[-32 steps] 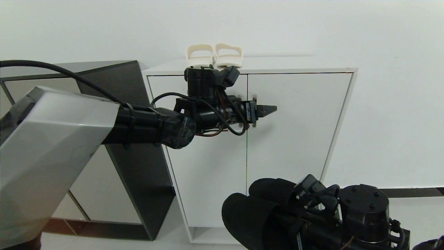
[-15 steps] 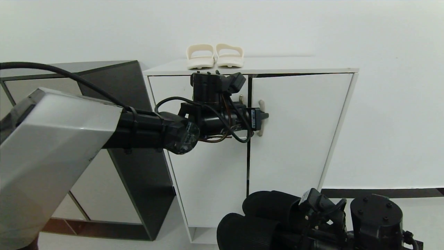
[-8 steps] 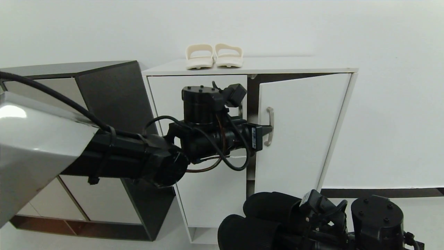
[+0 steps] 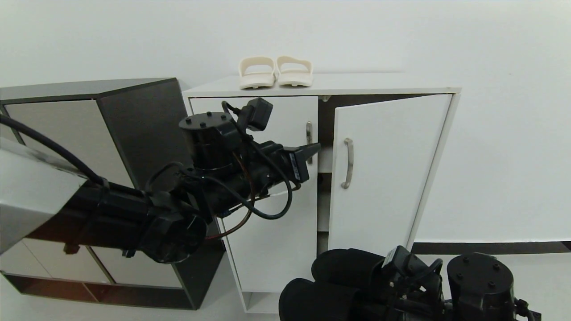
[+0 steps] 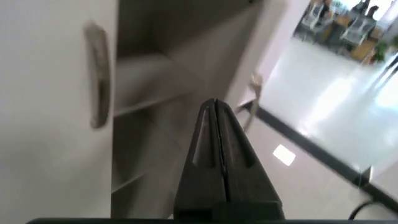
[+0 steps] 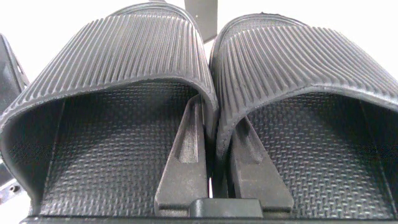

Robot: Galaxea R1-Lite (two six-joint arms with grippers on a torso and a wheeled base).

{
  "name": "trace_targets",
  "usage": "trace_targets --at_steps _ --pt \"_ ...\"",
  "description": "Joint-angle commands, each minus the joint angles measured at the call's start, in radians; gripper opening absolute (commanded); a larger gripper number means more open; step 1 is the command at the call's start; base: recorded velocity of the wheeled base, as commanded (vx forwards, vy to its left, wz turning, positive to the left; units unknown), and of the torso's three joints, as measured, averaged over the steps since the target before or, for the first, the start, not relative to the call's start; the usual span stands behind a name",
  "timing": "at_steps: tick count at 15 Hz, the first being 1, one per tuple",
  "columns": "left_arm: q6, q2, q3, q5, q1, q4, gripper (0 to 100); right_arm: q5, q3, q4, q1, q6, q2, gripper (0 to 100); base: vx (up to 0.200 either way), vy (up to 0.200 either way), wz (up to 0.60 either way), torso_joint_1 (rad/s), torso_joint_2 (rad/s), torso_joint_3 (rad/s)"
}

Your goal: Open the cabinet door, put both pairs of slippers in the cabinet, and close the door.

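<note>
Head view: cabinet (image 4: 379,83) door (image 4: 388,178) part-open, left gripper (image 4: 313,149) jaws pressed together beside it, right gripper (image 6: 215,121) pinching black slippers (image 4: 339,274) below, cream slippers (image 4: 275,71) on cabinet's top near the front edge; probably nothing stowed yet.

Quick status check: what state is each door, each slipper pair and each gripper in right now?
Right cabinet door: ajar, swung partly open.
Left cabinet door: shut.
Beige slippers: side by side on the cabinet top.
Black slippers: pinched together, held low in front of the cabinet.
Left gripper: shut, empty, off both handles.
Right gripper: shut on the black slippers, one finger inside each.
</note>
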Motion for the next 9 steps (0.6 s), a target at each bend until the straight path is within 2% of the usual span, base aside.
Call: trace_targets --at_steps 1,2,4,6,9 --pt "-0.022 0.054 -0.096 0.001 0.026 0.052 0 -0.001 -0.001 -0.001 0.000 0.000 0.004 0 0.000 0.000 0.00 0.000 0.00 0.000" --pt "-0.023 0.067 -0.128 0.001 0.031 0.081 0 -0.001 -0.001 -0.001 0.003 0.000 0.004 0 0.000 0.000 0.00 0.000 0.00 0.000" --pt "-0.028 0.130 -0.263 0.001 0.043 0.184 0 -0.002 0.001 -0.001 0.019 0.000 0.002 0 0.000 0.000 0.00 0.000 0.00 0.000" --pt "-0.028 0.205 -0.358 -0.002 0.049 0.190 0 -0.002 0.002 -0.001 0.030 0.000 0.002 0 0.000 0.000 0.00 0.000 0.00 0.000" --pt "-0.040 0.245 -0.430 -0.004 0.056 0.238 0 -0.002 0.001 0.000 0.031 0.000 0.010 0 0.000 0.000 0.00 0.000 0.00 0.000"
